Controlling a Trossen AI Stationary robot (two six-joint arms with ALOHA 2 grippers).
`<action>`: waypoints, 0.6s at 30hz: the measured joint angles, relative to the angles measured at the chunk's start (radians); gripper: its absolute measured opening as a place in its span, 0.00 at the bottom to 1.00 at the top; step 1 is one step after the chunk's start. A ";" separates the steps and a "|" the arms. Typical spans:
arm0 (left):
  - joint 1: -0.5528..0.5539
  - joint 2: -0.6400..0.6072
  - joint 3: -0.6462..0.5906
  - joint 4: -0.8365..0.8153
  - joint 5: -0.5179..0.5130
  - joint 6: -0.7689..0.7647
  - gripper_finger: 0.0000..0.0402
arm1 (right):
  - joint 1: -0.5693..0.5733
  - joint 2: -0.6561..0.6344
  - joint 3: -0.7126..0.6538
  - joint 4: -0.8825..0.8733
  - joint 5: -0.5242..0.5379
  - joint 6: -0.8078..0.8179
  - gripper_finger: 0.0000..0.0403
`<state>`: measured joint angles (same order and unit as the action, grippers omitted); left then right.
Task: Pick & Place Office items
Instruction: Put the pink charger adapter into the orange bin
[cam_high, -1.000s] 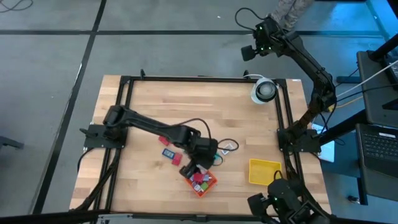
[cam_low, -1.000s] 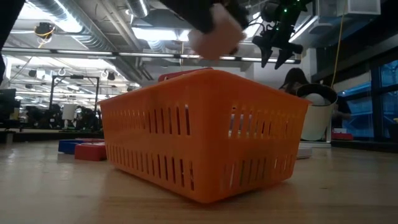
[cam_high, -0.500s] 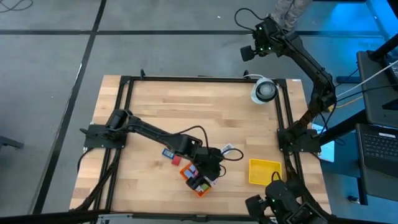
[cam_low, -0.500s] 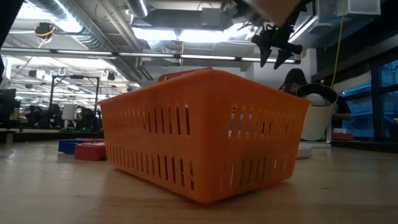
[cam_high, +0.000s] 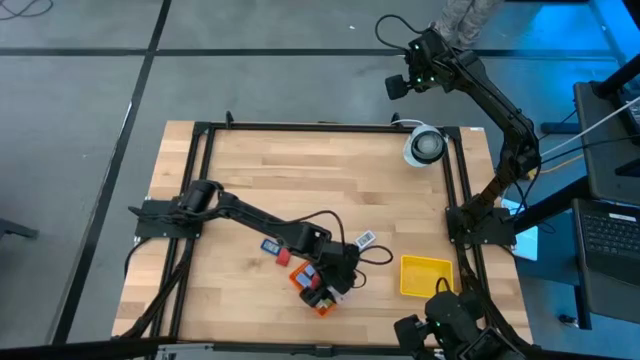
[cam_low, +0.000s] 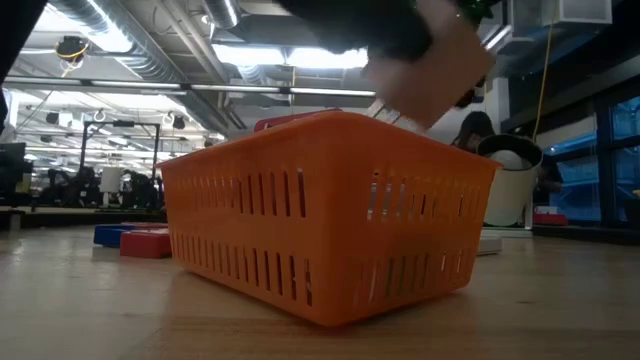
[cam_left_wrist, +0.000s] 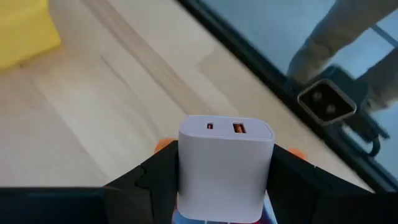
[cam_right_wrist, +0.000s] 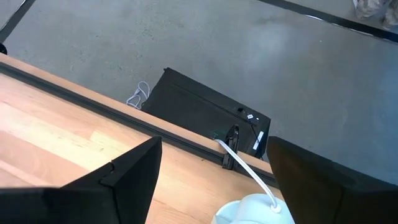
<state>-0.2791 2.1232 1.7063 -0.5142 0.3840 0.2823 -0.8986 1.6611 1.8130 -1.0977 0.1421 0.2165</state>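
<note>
White and boxy, a USB charger block sits clamped between the left tool's fingers, over the orange basket at lower centre of the high view's wooden surface. Small office items lie just left of the basket. The right tool, fingers apart, hangs beyond the upper right edge.

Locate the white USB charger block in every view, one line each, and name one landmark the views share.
High view: hidden under the left gripper, above the orange basket.
Low view: pale blurred block, the white charger, top centre-right, over the basket.
Left wrist view: charger at bottom centre, clamped between the gripper's dark fingers.
Right wrist view: not in it.
Shared landmark: the orange basket, though the right wrist view does not show it.
</note>
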 joint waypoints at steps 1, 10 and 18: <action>0.003 0.004 0.000 -0.012 0.000 0.002 0.47 | 0.000 0.000 0.000 0.000 0.003 -0.001 0.74; 0.015 0.051 0.004 -0.092 0.013 0.030 0.47 | 0.000 0.000 0.000 -0.001 0.007 -0.008 0.74; 0.013 0.050 0.003 -0.087 -0.001 0.035 0.47 | 0.000 0.000 0.000 -0.004 0.007 -0.012 0.74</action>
<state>-0.2663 2.1731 1.7092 -0.6014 0.3830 0.3172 -0.8986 1.6611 1.8130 -1.1014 0.1490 0.2047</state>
